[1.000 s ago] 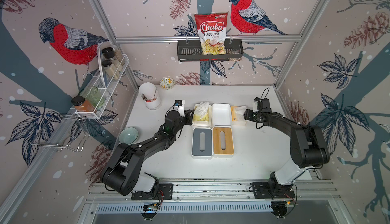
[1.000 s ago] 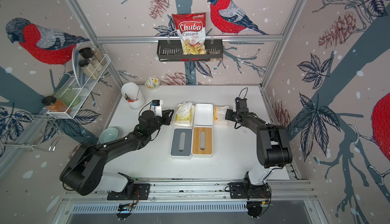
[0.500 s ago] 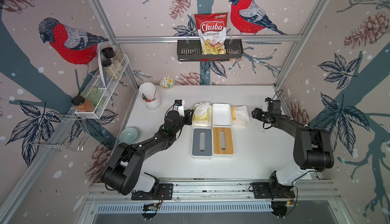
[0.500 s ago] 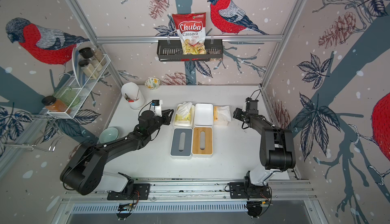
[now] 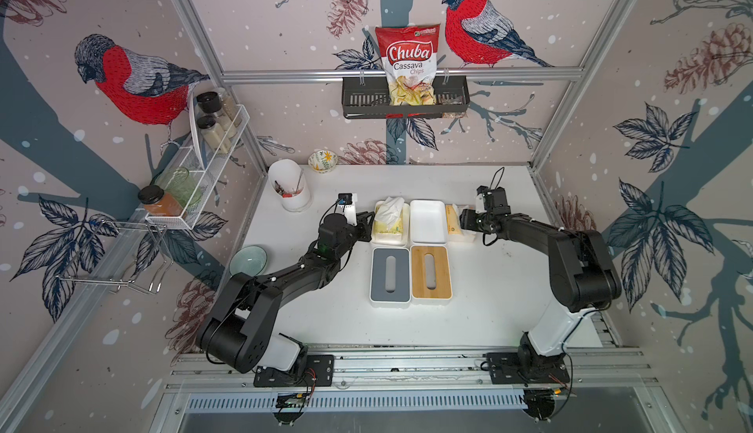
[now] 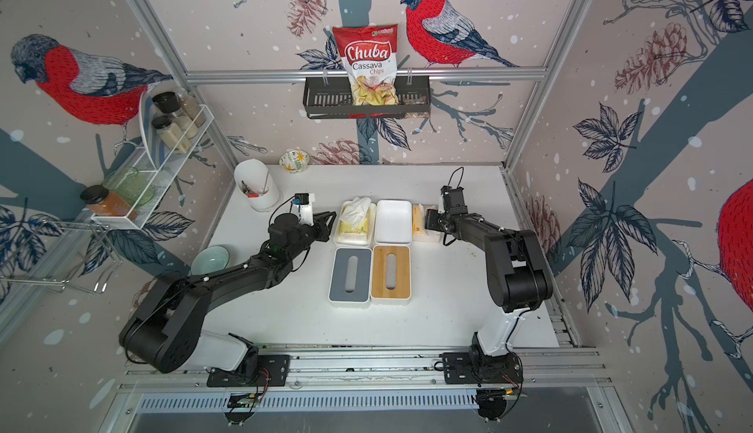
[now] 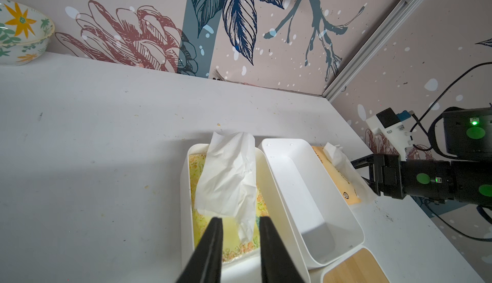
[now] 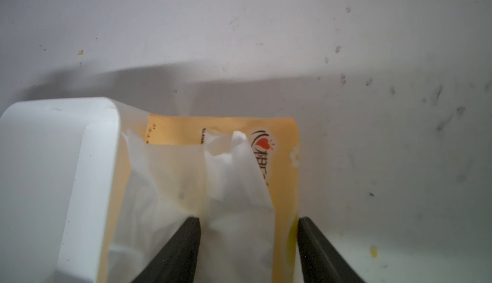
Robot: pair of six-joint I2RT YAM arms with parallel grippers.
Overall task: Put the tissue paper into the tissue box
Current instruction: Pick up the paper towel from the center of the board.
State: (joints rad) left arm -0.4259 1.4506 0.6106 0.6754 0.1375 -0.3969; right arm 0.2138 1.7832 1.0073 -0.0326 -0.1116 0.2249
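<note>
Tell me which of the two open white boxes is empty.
The white box behind the bamboo lid, beside the orange tissue pack; its neighbour behind the grey lid already holds a yellow pack.

Your matt white counter [image 8: 372, 42] is scuffed and speckled. The white rectangular box [image 7: 306, 188] looks like smooth, faintly glossy plastic. The crumpled white tissue [image 7: 229, 177] is soft paper, the orange pack [image 8: 285, 132] shiny film, and the tan slotted lid [image 5: 442, 276] grained wood.
</note>
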